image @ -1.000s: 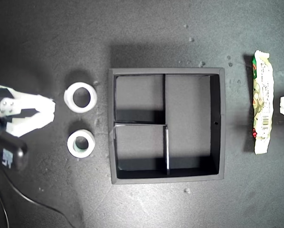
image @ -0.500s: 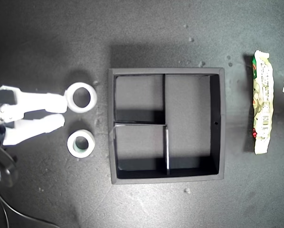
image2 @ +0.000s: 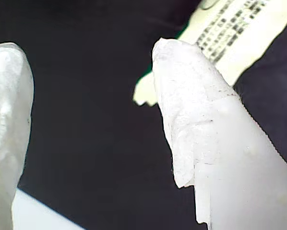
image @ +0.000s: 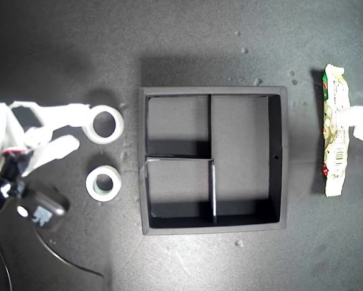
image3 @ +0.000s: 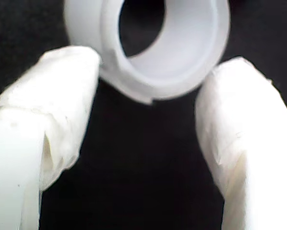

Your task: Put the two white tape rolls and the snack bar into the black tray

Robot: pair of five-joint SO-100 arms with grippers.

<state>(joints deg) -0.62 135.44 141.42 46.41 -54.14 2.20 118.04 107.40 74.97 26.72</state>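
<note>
Reaching in from the exterior view's left, my second gripper [image: 78, 128] had its jaws spread, the tips flanking the larger tape roll [image: 103, 124] (you could see the ring between them in the second wrist view). The smaller tape roll [image: 103, 183] lay near it, beside the black tray [image: 278, 157]. My first gripper [image2: 90, 120] stood spread at the snack bar [image: 335, 130], well apart on the exterior view's right.
</note>
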